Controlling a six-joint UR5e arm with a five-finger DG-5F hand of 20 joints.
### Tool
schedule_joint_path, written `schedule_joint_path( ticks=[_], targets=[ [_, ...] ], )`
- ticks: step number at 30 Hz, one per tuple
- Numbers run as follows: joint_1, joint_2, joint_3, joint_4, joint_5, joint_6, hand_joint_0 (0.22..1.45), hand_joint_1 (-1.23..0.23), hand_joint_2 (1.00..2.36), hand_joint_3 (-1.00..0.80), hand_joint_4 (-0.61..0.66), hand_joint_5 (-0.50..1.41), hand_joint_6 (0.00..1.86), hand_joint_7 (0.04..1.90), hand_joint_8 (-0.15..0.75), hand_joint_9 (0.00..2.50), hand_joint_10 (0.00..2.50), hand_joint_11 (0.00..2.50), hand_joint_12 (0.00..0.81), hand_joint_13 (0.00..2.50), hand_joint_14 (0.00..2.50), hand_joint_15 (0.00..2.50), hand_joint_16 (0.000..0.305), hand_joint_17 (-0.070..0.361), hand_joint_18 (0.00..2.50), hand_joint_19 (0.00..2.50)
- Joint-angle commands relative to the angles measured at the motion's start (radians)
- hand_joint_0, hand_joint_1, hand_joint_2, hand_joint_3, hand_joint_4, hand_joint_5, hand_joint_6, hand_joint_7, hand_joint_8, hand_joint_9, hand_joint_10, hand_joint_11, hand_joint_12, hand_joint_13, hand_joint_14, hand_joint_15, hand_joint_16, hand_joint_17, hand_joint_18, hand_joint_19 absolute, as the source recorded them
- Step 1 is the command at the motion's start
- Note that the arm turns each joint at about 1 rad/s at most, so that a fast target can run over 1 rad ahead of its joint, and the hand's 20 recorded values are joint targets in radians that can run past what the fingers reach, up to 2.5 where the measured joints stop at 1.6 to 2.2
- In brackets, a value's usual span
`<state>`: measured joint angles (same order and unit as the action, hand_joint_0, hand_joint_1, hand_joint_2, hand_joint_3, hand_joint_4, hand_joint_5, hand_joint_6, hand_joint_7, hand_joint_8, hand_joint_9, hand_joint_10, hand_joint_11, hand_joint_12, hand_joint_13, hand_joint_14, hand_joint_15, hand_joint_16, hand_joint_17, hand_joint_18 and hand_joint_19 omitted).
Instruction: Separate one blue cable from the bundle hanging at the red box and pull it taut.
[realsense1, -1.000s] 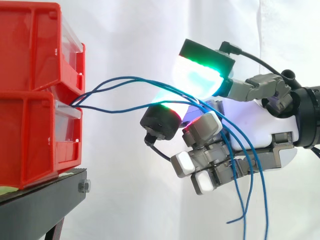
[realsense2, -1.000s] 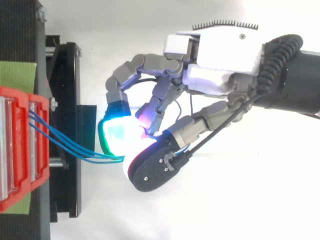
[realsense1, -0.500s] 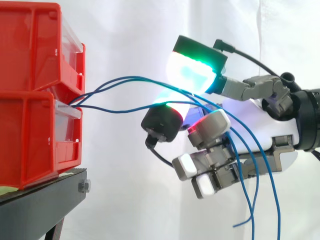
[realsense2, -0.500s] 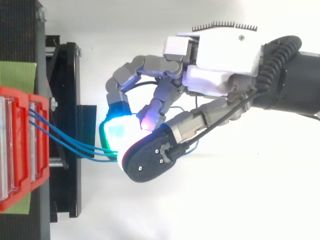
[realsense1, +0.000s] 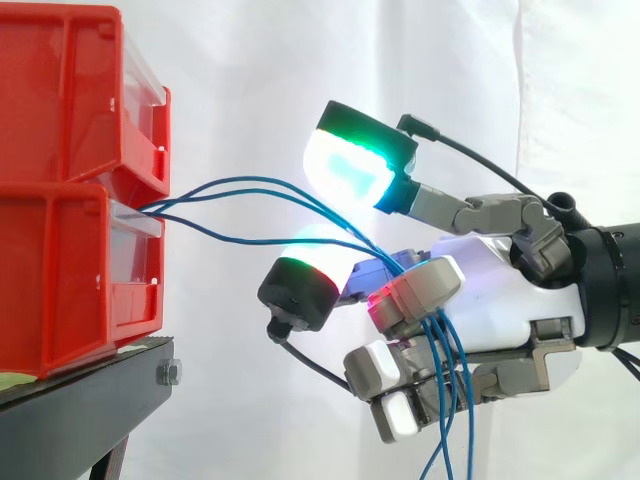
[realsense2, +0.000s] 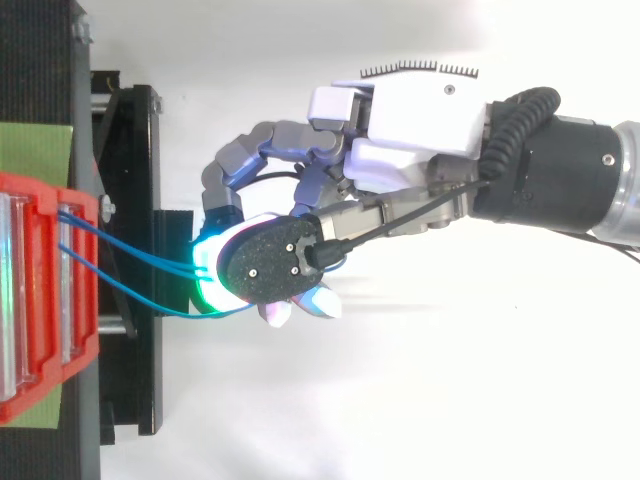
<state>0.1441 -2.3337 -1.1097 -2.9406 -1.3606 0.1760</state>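
Note:
Several thin blue cables (realsense1: 250, 190) come out between the two stacked red bins (realsense1: 60, 150) and arc right into my hand (realsense1: 500, 300). They pass through the gap between the raised green-glowing thumb (realsense1: 355, 160) and the fingertip (realsense1: 300, 290) below it. Then they bend sharply behind a curled red-glowing finger (realsense1: 415, 290) and hang straight down. Most of the cables run together, one apart from the rest. From above, the hand (realsense2: 420, 110) reaches left to the bins (realsense2: 40, 300), its thumb lying over the cables (realsense2: 140, 290).
The bins rest on a black stand (realsense1: 80, 410) whose edge (realsense2: 130, 200) juts out just left of the fingertips. A white curtain hangs behind. Free room lies below and to the right of the hand.
The hand has moved left toward the bins. The thumb swung in above the cables, and the loose ends now hang straight down through the curled fingers instead of trailing right.

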Motion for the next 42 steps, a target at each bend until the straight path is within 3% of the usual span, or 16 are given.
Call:
schedule_joint_path(
  ticks=[1, 6, 14, 20, 29, 38, 41, 42],
  targets=[
    [0.000, -0.001, 0.001, 0.001, 0.000, -0.010, 0.48, -0.58, 1.00, -0.50, 0.11, -0.17, 0.91, 1.00, 0.383, 1.40, 0.02, 1.28, 0.411, 1.13, 0.02, 0.74, 0.058, 0.131, 0.92, 0.69],
    [0.002, -0.001, -0.001, 0.006, -0.002, -0.030, 0.61, -0.65, 1.00, -0.50, 0.08, -0.17, 0.90, 1.04, 0.351, 1.39, 0.02, 1.31, 0.378, 1.13, 0.03, 0.77, 0.052, 0.117, 0.88, 0.72],
    [0.000, 0.001, -0.001, 0.017, 0.000, -0.035, 0.66, -0.79, 1.02, -0.30, 0.02, -0.18, 0.92, 1.06, 0.342, 1.32, 0.02, 1.30, 0.375, 1.11, 0.03, 0.76, 0.051, 0.115, 0.88, 0.69],
    [0.002, 0.001, -0.001, 0.017, 0.000, -0.035, 0.78, -0.86, 1.00, -0.50, -0.06, -0.19, 0.94, 1.01, 0.320, 1.25, 0.02, 1.26, 0.358, 1.05, 0.03, 0.74, 0.049, 0.109, 0.84, 0.63],
    [0.002, -0.001, -0.001, 0.017, 0.000, -0.035, 0.67, -0.91, 1.00, -0.50, 0.01, -0.17, 0.93, 1.02, 0.327, 1.24, 0.02, 1.25, 0.359, 1.00, 0.03, 0.72, 0.048, 0.107, 0.80, 0.61],
    [0.002, -0.001, -0.001, 0.015, 0.001, -0.035, 0.53, -0.95, 1.00, -0.50, -0.03, -0.15, 0.91, 1.03, 0.337, 1.25, 0.02, 1.22, 0.372, 0.99, 0.03, 0.70, 0.050, 0.112, 0.79, 0.62],
    [0.002, -0.001, -0.001, 0.012, 0.000, -0.035, 0.47, -0.87, 1.00, -0.50, 0.01, -0.15, 0.91, 1.02, 0.363, 1.25, 0.02, 1.21, 0.391, 0.99, 0.02, 0.69, 0.054, 0.122, 0.80, 0.62],
    [0.002, -0.001, -0.001, 0.012, -0.002, -0.035, 0.50, -0.73, 1.00, -0.50, 0.02, -0.15, 0.90, 1.02, 0.357, 1.27, 0.02, 1.20, 0.385, 0.98, 0.02, 0.69, 0.053, 0.119, 0.79, 0.63]
  ],
)
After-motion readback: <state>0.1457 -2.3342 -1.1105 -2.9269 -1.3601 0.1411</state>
